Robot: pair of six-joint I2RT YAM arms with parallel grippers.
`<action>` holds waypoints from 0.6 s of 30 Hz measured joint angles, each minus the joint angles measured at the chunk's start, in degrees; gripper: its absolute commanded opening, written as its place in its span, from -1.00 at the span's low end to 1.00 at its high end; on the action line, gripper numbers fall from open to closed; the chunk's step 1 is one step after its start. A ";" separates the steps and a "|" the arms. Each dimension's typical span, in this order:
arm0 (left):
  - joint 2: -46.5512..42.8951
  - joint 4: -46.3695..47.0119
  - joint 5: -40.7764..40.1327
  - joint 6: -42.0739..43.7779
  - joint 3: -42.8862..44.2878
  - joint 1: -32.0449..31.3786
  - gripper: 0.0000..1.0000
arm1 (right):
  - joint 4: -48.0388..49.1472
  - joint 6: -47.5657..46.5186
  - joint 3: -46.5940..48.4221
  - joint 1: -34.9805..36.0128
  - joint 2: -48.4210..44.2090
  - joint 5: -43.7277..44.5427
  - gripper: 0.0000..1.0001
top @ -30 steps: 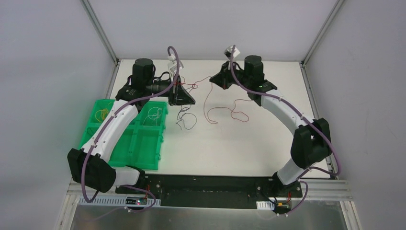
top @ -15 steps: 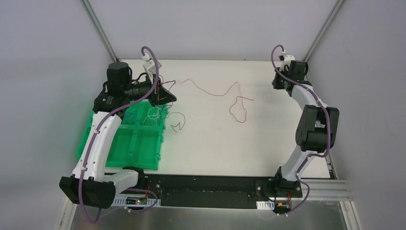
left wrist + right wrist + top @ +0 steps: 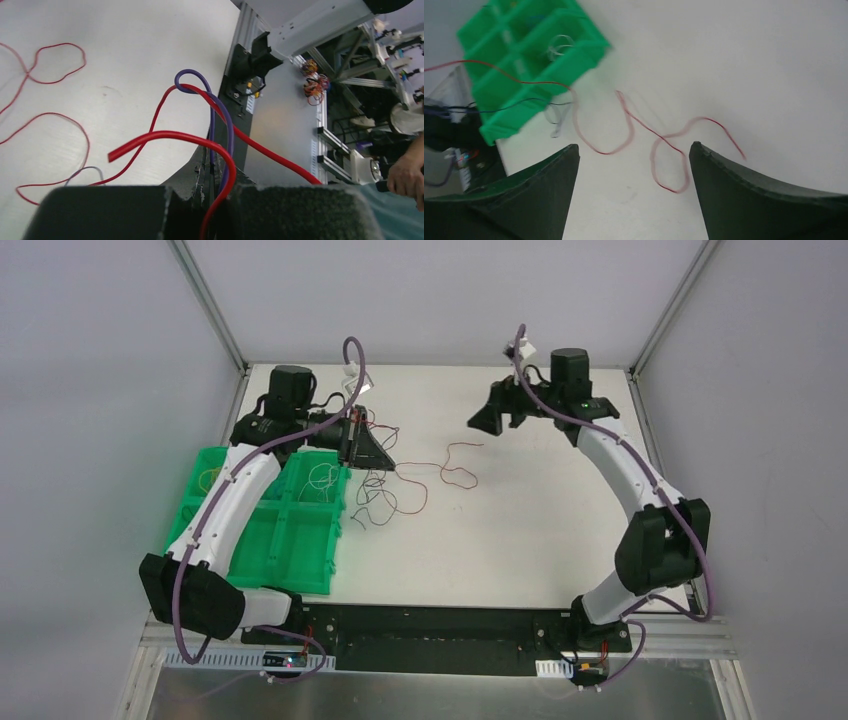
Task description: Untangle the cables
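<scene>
My left gripper [image 3: 385, 458] sits at the back left of the table [image 3: 520, 530], shut on cables. In the left wrist view a red cable [image 3: 165, 135] and a purple cable [image 3: 220, 115] pass between its closed jaws [image 3: 217, 180]. A thin red cable [image 3: 420, 465] runs slack from there across the middle of the table. A loose tangle of dark and red cables [image 3: 378, 495] lies just below the left gripper. My right gripper [image 3: 497, 422] hovers at the back centre, open and holding nothing. Its wrist view shows the red cable [image 3: 669, 140] curling on the table beyond the spread fingers [image 3: 631, 150].
A green compartment tray [image 3: 300, 570] stands at the left, under the left arm. A coiled white wire [image 3: 320, 478] and a yellow one [image 3: 205, 480] lie in its back compartments. Metal frame rails border the table's back corners and the near edge.
The right gripper has let go of the red cable, opened, and swung in from the far right corner to the back centre. The red cable has dropped slack. The left gripper shifted right.
</scene>
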 measured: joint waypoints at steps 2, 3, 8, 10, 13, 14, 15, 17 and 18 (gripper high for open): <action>0.92 -0.28 1.95 -1.14 0.28 -1.62 -0.99 | 3.10 3.61 0.44 5.90 -2.82 -3.98 0.66; 1.25 -0.37 2.62 -1.49 0.48 -2.40 -0.98 | 5.35 5.92 0.61 8.57 -3.72 -5.53 0.65; 1.99 -0.50 5.16 -2.43 1.36 -4.61 -0.98 | 15.56 17.42 1.16 15.82 -4.24 -10.23 0.58; 2.45 -0.52 5.44 -2.64 1.95 -4.81 -0.99 | 18.91 21.97 1.09 17.49 -3.91 -11.04 0.58; 3.19 -0.50 5.60 -3.08 2.58 -4.79 -0.99 | 22.88 26.08 0.09 19.45 -3.85 -11.41 0.58; 3.50 -0.50 5.60 -3.41 2.80 -4.79 -0.99 | 23.91 27.02 -0.37 20.04 -3.85 -11.45 0.58; 3.80 -0.48 5.60 -3.78 3.02 -4.79 -0.99 | 24.63 27.80 -0.90 20.57 -3.85 -11.47 0.57; 4.28 -0.52 5.62 -4.15 3.19 -4.79 -0.99 | 25.86 28.85 -1.92 21.49 -3.85 -11.47 0.57; 4.52 -0.52 5.62 -4.33 3.39 -4.79 -0.99 | 26.29 29.29 -2.40 21.86 -3.85 -11.47 0.56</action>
